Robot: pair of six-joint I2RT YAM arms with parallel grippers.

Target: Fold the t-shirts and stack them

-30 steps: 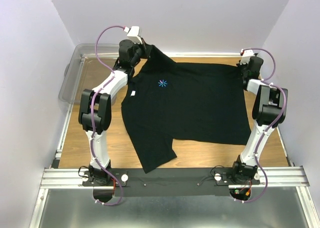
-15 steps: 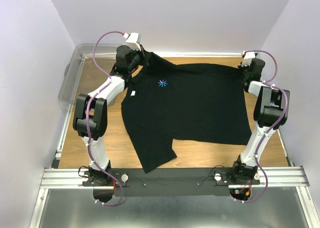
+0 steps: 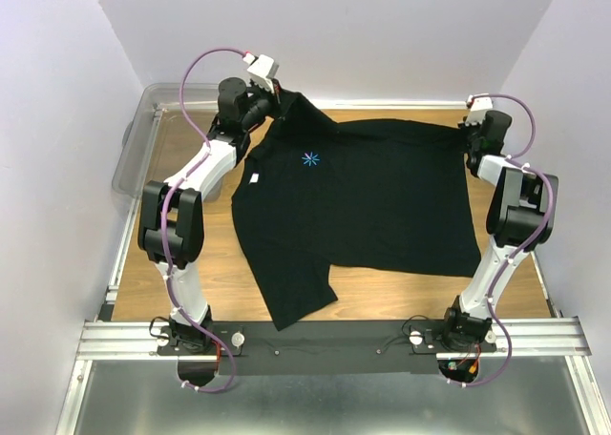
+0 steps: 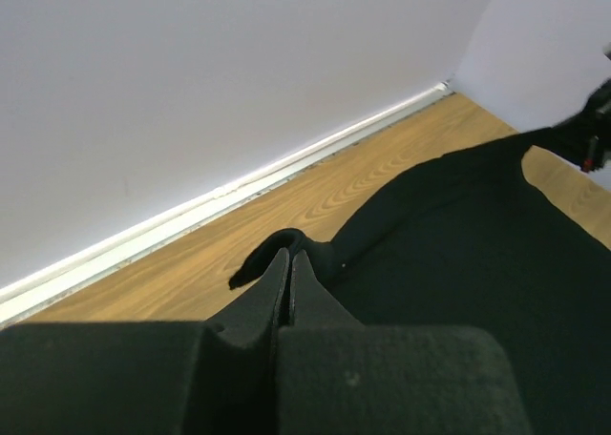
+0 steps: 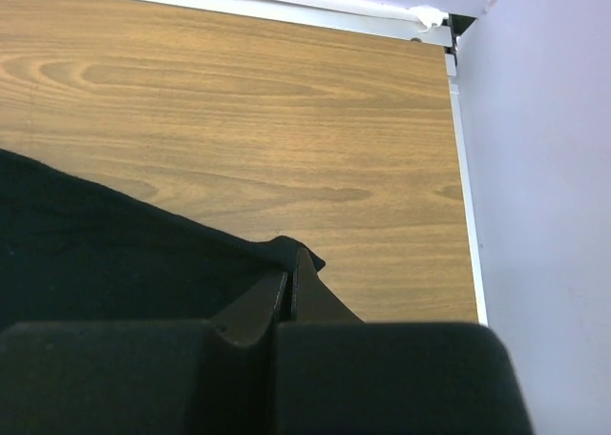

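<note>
**Top external: black t-shirt pinched at both far corners**

I see the black t-shirt (image 3: 363,201) spread over most of the wooden table (image 3: 382,287), with its collar end to the left. Its small white neck label (image 3: 255,178) shows there, and a small blue star print (image 3: 309,158) lies just right of it and farther back. One sleeve points toward the near edge. My left gripper (image 3: 276,98) has its fingers pressed together on the shirt's far-left corner, drawing the cloth up into a peak. My right gripper (image 3: 470,137) is likewise clamped on the far-right corner, low over the wood. A clear plastic bin (image 3: 138,139) sits on the table's far-left side.
</note>
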